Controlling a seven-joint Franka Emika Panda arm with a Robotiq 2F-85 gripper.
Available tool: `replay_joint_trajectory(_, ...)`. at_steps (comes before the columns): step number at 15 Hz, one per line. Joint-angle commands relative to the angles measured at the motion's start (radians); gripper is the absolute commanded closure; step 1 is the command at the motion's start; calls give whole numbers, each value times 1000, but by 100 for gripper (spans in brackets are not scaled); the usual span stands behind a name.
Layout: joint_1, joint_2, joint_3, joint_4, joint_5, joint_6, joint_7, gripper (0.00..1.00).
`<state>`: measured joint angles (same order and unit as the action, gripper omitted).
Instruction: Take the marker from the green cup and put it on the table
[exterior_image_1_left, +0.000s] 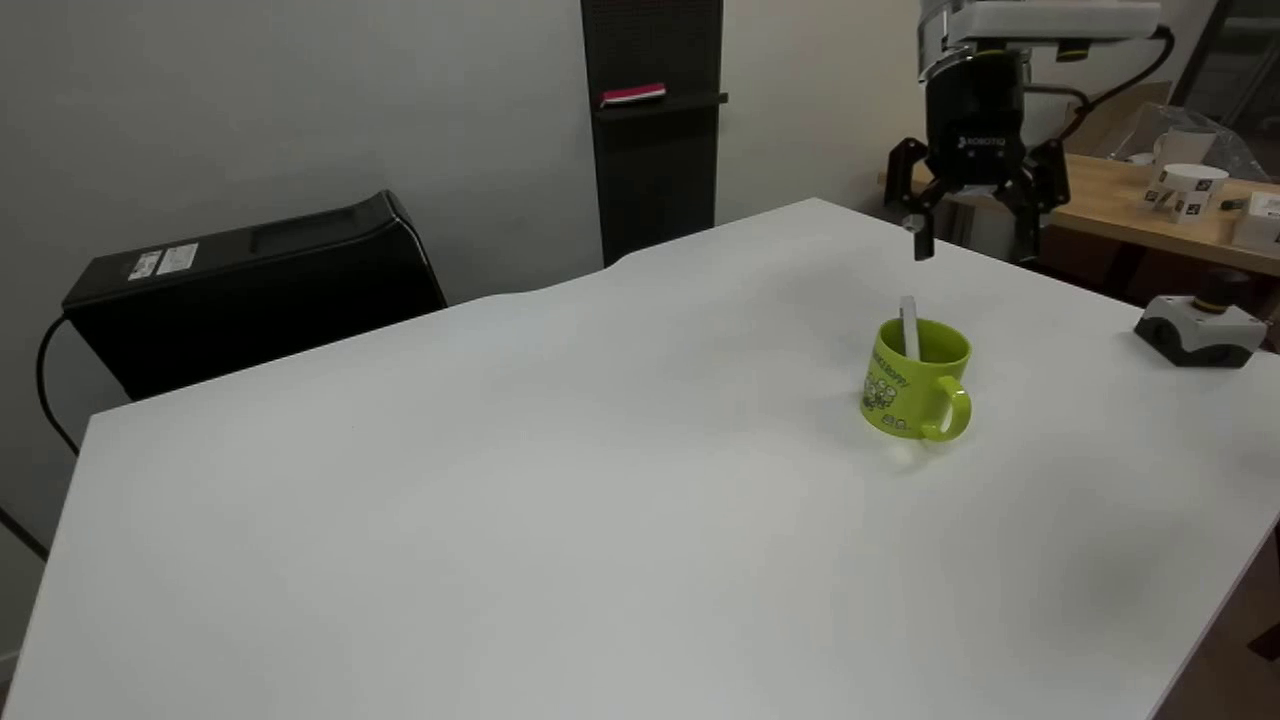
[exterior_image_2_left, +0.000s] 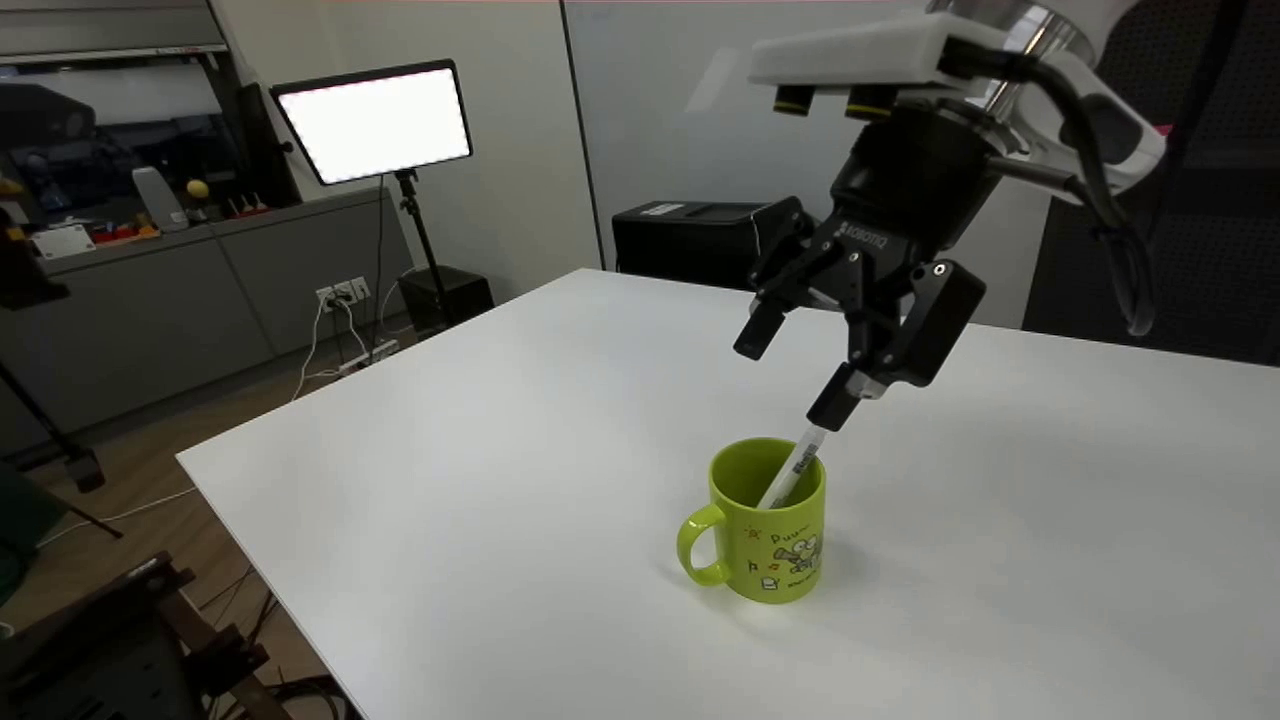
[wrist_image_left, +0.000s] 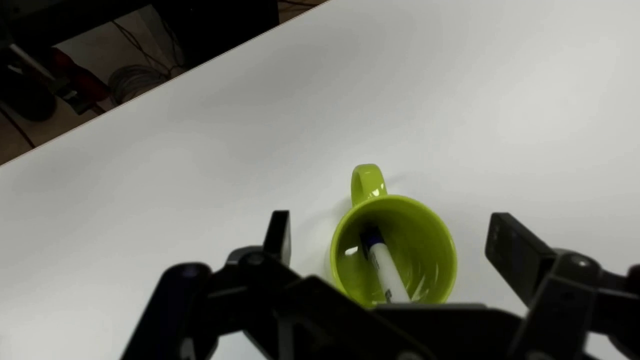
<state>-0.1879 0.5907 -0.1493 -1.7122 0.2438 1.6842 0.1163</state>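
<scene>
The green cup (exterior_image_1_left: 900, 390) stands upright on the white table (exterior_image_1_left: 500, 500), with its handle to one side. It also shows in an exterior view (exterior_image_2_left: 770, 555) and the wrist view (wrist_image_left: 430, 237). The white marker (exterior_image_1_left: 909, 328) leans in the cup, its upper end above the rim; it also shows in an exterior view (exterior_image_2_left: 792, 472). In the wrist view the marker (wrist_image_left: 389, 275) has its dark blue end down inside, and the gripper body hides its upper end. My gripper (exterior_image_1_left: 975, 250) is open above the cup, its fingers apart with nothing between them; it also shows in an exterior view (exterior_image_2_left: 797, 370).
A grey and black button box (exterior_image_1_left: 1203, 328) sits near the table's edge. A black case (exterior_image_1_left: 250, 285) stands beyond the table's far edge. A wooden side table (exterior_image_1_left: 1120, 205) holds white items. A lit panel lamp (exterior_image_2_left: 375, 122) stands behind the table.
</scene>
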Motion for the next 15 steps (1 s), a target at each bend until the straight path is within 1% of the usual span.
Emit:
replay_joint_trajectory(1, -4, 1, 8, 7, -4, -2, 3, 0)
replay_joint_trajectory(9, -4, 4, 8, 11, -4, -2, 3, 0)
replay_joint_trajectory(15, 1, 89, 6, 72, -11, 4, 36, 0)
